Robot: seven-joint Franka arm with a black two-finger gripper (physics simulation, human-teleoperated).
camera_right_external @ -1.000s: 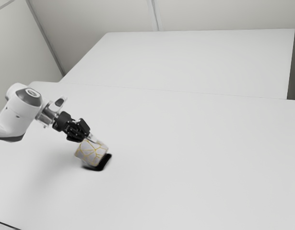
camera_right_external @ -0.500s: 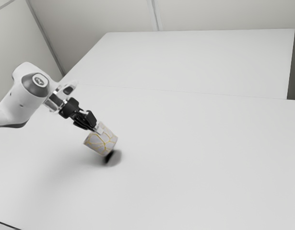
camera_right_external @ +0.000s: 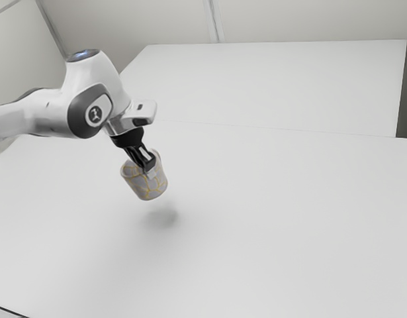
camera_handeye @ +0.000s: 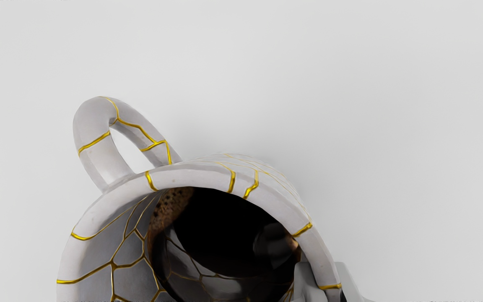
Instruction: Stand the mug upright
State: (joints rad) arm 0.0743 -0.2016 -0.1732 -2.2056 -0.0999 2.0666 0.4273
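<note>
Exterior view: the gripper [camera_right_external: 151, 173] is clamping the mug [camera_right_external: 145, 189] by its wall and is holding it tilted above the table [camera_right_external: 276, 218], its mouth leaning toward the exterior view's left. Wrist view: one fingertip [camera_handeye: 307, 283] is sitting inside the rim [camera_handeye: 191, 178]; the other is pressing outside.
</note>
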